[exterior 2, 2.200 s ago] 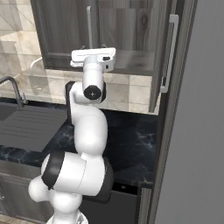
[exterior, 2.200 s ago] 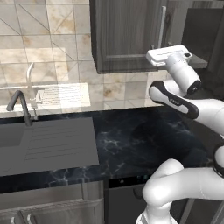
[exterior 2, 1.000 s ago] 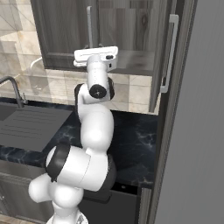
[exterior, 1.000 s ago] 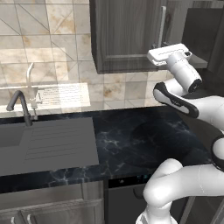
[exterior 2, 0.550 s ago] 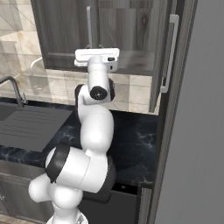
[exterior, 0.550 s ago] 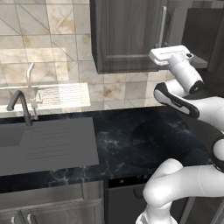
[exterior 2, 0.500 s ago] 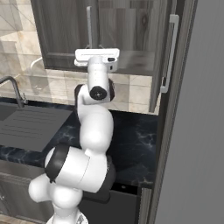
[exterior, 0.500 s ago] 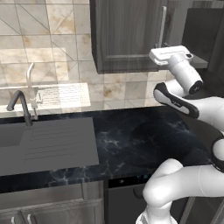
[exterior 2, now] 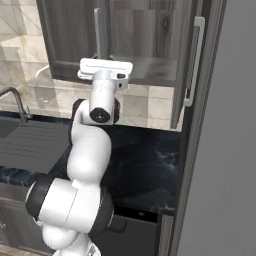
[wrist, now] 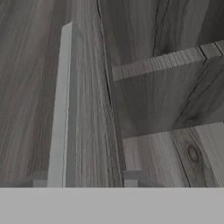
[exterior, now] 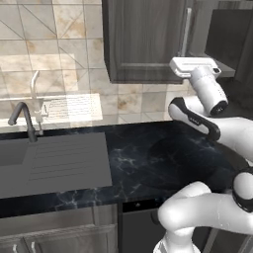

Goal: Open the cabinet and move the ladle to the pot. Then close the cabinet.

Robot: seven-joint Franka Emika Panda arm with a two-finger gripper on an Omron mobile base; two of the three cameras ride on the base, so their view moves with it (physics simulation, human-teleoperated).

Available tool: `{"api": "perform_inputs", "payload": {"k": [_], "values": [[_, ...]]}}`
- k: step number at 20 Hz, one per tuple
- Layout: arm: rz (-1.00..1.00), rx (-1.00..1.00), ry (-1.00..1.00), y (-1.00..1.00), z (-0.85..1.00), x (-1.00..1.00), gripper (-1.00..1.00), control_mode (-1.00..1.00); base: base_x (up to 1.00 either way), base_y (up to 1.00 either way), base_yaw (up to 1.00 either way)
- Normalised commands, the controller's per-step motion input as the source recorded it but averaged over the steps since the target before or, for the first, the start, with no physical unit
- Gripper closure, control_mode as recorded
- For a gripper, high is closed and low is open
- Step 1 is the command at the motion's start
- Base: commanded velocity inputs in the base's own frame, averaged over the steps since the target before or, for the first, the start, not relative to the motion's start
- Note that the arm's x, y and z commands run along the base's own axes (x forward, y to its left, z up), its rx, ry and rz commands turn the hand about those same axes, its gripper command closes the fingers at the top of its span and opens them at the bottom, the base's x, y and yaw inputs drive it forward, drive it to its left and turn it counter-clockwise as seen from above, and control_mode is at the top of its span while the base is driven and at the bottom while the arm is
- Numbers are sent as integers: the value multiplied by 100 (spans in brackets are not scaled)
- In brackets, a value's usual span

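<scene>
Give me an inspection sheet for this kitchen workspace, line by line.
Surface: dark marbled counter, bare where visible.
Job's things: cabinet with its right door swung open and its left door just starting to open; the shelf shows past the door edge. Ladle and pot: nothing seen.
Clutter: nothing seen.
Grippers: claw raised at the left door's bar handle, tips either side of its lower end; grip not clear.
Cables: nothing seen.
Surroundings: sink, faucet, tiled wall.
</scene>
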Motion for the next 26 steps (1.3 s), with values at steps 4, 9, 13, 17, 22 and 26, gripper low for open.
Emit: {"api": "perform_inputs", "payload": {"k": [4, 9, 13, 17, 22, 26], "values": [[-22, 10, 3, 53, 0, -80, 100, -100, 0, 0, 0], [-24, 5, 0, 68, 3, -100, 100, -100, 0, 0, 0], [-27, 2, 0, 80, 1, -97, 100, -100, 0, 0, 0], [-28, 1, 0, 84, 10, -89, 100, -100, 0, 0, 0], [-26, 0, 0, 79, 31, -68, 100, -100, 0, 0, 0], [-24, 0, 0, 82, 38, -48, 100, -100, 0, 0, 0]]}}
